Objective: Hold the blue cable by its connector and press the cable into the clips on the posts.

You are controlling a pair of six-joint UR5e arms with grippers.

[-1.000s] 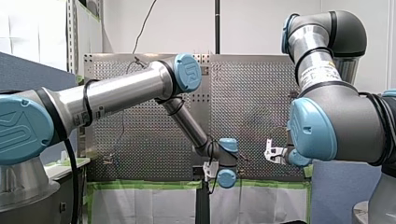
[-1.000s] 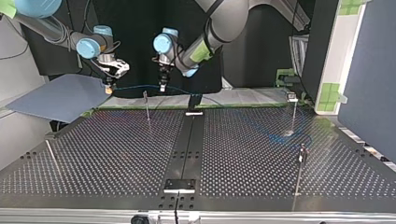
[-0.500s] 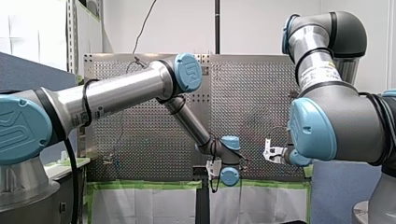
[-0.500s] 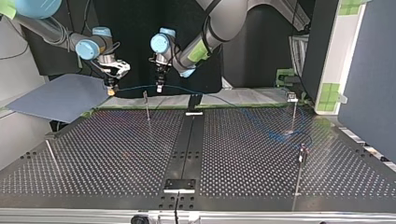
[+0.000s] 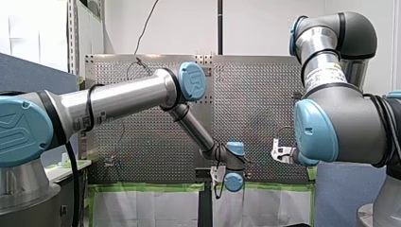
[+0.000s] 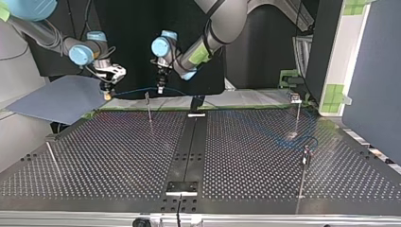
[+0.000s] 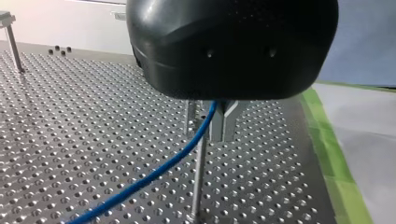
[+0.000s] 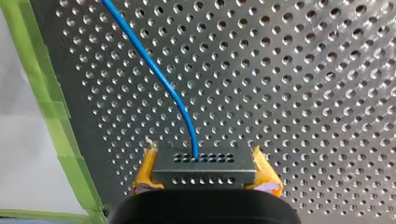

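Observation:
The blue cable (image 6: pixel 135 89) hangs taut between my two grippers above the table's far edge, then trails down over the perforated table (image 6: pixel 118 156) toward the top view's right. My right gripper (image 6: pixel 108 93) has its yellow pads (image 8: pixel 145 173) shut on the grey connector (image 8: pixel 203 168), with the cable (image 8: pixel 159 77) leading off ahead of it. My left gripper (image 6: pixel 160 88) is shut on the cable (image 7: pixel 159 170) between its metal fingers (image 7: pixel 224 122), just above a thin post (image 7: pixel 198 179). That post (image 6: pixel 148 105) stands between the two grippers in the top view.
Two more posts (image 6: pixel 297 106) (image 6: pixel 305 163) stand at the top view's right, where the cable's slack (image 6: pixel 289 137) lies. Another post stands at its left. A blue-grey panel (image 6: pixel 56 99) sits beyond the table's far left corner. Green tape (image 8: pixel 56 116) edges the table.
Both grippers have shifted toward the top view's left with the cable stretched between them; my right gripper moved furthest. Neither grip has changed.

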